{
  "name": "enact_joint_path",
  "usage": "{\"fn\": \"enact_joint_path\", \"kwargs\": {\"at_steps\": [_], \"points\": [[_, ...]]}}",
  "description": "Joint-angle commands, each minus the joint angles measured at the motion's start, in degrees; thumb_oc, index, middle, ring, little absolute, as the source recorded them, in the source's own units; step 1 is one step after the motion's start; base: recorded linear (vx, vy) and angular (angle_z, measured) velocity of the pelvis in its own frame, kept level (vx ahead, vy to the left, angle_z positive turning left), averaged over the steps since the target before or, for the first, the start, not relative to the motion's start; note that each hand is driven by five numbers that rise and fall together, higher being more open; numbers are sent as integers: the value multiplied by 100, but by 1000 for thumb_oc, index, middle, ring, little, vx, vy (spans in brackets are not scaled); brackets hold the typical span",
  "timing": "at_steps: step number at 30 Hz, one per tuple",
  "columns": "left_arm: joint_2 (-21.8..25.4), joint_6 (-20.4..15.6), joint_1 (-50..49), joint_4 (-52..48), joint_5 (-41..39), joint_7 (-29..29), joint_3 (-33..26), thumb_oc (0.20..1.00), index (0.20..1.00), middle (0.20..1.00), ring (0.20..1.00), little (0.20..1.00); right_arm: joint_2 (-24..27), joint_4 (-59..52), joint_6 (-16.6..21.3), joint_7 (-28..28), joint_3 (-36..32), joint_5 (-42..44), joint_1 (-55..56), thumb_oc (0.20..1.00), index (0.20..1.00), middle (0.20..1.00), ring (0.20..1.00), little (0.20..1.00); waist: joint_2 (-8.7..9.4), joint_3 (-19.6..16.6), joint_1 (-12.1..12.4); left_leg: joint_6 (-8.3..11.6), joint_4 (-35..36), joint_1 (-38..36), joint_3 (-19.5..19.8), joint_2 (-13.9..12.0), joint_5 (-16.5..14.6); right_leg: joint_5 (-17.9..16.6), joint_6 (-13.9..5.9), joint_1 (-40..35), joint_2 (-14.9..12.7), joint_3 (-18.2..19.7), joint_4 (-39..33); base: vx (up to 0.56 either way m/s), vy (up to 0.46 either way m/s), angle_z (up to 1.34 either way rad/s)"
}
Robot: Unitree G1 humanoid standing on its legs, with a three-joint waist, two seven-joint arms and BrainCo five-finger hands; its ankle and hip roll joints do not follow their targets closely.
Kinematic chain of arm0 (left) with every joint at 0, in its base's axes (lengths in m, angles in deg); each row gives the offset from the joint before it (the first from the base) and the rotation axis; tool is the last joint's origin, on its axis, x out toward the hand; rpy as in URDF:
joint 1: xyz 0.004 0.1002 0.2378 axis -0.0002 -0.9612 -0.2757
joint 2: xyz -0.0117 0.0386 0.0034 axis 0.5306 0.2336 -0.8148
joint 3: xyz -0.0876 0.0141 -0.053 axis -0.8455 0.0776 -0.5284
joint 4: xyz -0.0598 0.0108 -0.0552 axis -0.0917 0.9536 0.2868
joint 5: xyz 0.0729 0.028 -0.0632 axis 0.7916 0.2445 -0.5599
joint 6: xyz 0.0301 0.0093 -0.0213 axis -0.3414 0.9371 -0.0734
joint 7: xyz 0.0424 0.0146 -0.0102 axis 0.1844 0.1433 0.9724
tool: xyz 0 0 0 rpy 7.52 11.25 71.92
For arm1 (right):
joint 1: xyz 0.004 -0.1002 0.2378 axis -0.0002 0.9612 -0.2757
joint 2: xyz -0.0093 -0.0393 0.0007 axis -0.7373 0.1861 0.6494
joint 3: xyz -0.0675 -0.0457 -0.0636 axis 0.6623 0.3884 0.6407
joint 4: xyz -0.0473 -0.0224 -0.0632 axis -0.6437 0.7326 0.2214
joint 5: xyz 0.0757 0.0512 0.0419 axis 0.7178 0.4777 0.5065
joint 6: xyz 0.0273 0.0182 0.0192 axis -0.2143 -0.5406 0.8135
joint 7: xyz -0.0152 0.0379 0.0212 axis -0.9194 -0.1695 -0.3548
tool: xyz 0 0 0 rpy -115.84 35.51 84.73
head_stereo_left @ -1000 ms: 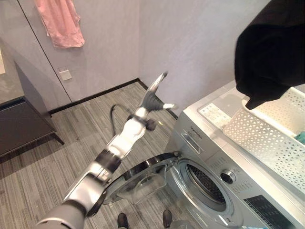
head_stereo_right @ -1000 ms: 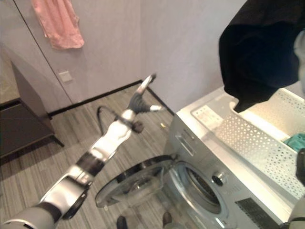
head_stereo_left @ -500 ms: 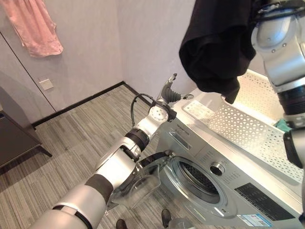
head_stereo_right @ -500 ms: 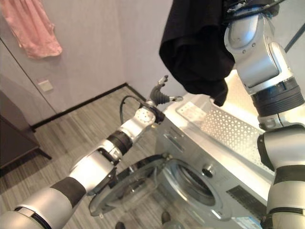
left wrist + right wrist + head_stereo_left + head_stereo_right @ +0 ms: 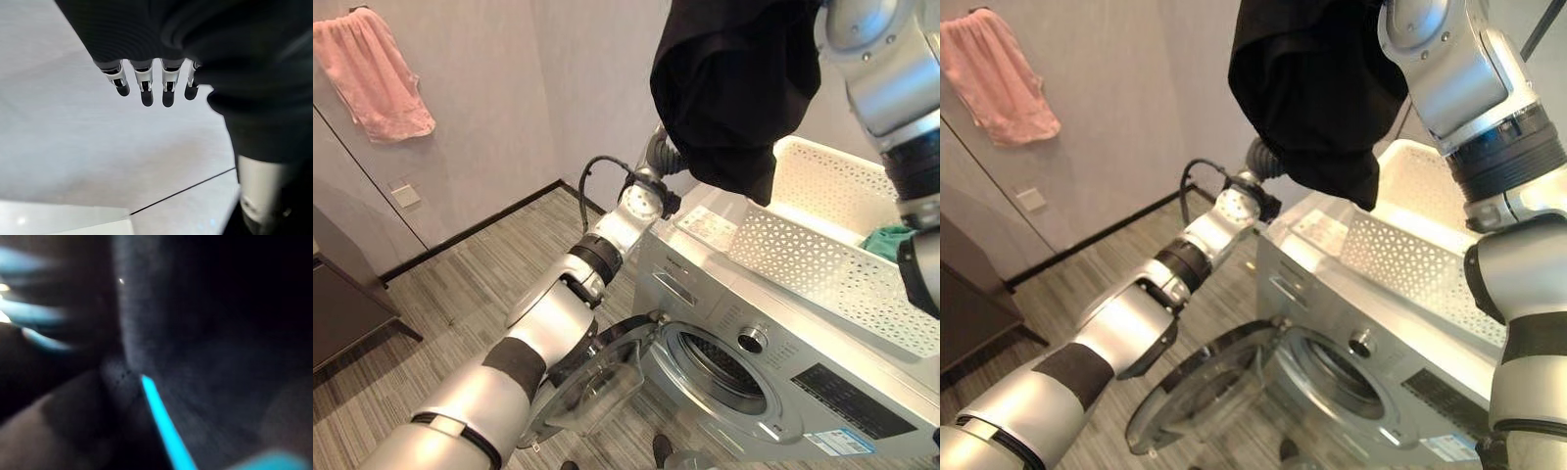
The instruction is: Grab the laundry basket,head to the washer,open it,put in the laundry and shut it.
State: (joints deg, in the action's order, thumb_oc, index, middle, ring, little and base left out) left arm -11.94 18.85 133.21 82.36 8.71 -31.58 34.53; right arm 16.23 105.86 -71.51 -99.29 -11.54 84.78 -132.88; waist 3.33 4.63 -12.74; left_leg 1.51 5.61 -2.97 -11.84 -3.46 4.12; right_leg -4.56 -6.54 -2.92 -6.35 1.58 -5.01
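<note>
We hold a black garment (image 5: 734, 88) up high from our right arm, above the white laundry basket (image 5: 832, 245) that sits on top of the washer (image 5: 744, 343). Our right robot hand is buried in the cloth, so we cannot tell how its fingers sit. Over the last second the garment has swung from the far right edge of our sight toward the middle, and our left robot hand (image 5: 146, 85) has come in from over the floor to just behind the hanging cloth; its fingers are straight and hold nothing, with the black cloth close beside them. We judge that the left robot hand is arriving to steady or take the garment before it goes down to the drum.

Below both robot hands the washer door (image 5: 597, 382) hangs open and the drum opening (image 5: 720, 367) is clear, so the opening step looks done. A teal piece of laundry (image 5: 886, 240) still lies in the basket.

The room has pale grey walls, a striped grey floor (image 5: 460, 294), a pink towel (image 5: 372, 73) hanging on the wall well away from our left robot hand, and a wall socket (image 5: 406, 196) below it.
</note>
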Motion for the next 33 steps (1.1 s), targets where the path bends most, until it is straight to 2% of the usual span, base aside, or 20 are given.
{"fn": "enact_joint_path", "kwargs": {"at_steps": [1,6,18,26,33], "points": [[105,-441,991,115,-433,248,170,1000,1000,1000,1000,1000,-10,709,261,41,176,179,-1060,200,200,200,200,200,-175,-476,284,24,-61,-610,64,-229,-854,232,-271,197,-127,75,140,0,0,0],[160,-601,1075,-692,-798,327,167,1000,1000,1000,1000,1000,-98,617,280,104,210,240,-960,200,200,200,200,200,-167,-491,380,38,-61,-584,125,-259,-844,230,-245,151,-109,24,96,0,0,0],[65,-659,1373,-1193,-1473,247,316,1000,1000,1000,1000,1000,-390,667,250,64,216,334,-1077,200,200,200,200,200,-148,-513,581,50,-61,-514,286,-254,-814,240,-228,60,-126,-133,63,0,1,2],[301,-540,1547,-1060,-1297,290,319,1000,1000,1000,1000,1000,-542,383,350,131,132,467,-965,200,200,200,200,200,-146,-534,626,44,-61,-537,319,-251,-818,274,-215,16,-130,-182,90,2,1,8],[821,-549,1430,-1294,-1119,401,129,1000,1000,1000,1000,1000,-524,-576,485,465,165,346,-611,200,200,200,200,200,-136,-557,619,55,-61,-566,273,-265,-823,289,-208,14,-110,-178,86,0,0,0]]}}
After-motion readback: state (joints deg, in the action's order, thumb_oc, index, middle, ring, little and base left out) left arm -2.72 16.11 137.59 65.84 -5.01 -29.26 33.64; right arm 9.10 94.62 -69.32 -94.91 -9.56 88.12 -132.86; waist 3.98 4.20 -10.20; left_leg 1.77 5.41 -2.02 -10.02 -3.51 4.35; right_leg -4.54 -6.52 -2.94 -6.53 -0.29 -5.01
